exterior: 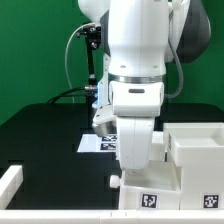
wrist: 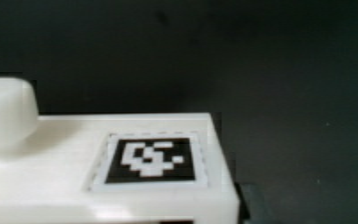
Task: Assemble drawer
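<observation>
A low white tray box of the drawer lies at the front of the black table, with a black-and-white tag on its front. My gripper stands straight down on that box's far left part; the hand hides its fingertips, and the gripper is shut. The wrist view looks down on the same box and its tag, with a rounded white knob at one end. No finger shows plainly there. A larger open white casing stands against the box on the exterior view's right.
The marker board lies flat behind the arm. A long thin white bar sits at the front on the exterior view's left. A black cable hangs behind the arm before the green wall.
</observation>
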Motion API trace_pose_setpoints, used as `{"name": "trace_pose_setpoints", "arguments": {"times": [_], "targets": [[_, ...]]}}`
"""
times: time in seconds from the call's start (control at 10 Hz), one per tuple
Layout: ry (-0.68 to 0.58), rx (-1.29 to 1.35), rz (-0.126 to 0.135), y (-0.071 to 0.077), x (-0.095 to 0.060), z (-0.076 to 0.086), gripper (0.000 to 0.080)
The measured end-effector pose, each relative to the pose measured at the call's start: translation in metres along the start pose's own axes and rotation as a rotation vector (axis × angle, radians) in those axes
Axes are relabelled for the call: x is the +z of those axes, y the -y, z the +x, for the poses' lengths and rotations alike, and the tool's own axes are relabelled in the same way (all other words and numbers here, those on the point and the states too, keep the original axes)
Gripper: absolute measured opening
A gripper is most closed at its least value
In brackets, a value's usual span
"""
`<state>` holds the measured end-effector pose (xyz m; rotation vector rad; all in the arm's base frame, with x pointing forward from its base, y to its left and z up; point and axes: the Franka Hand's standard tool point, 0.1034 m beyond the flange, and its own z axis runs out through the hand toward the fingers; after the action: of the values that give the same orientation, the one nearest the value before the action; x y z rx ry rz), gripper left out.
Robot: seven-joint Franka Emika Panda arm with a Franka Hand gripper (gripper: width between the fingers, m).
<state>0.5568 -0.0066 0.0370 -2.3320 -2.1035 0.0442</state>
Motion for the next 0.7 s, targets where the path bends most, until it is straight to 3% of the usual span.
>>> {"name": "trace_pose_setpoints", "arguments": {"times": [0.5,0.7], "targets": [[0.001,0.005,0.002,0.001,0.001,-0.003,0.0038],[0.000,-0.104,-0.031,0.001,0.004,-0.012,0.0038]]}}
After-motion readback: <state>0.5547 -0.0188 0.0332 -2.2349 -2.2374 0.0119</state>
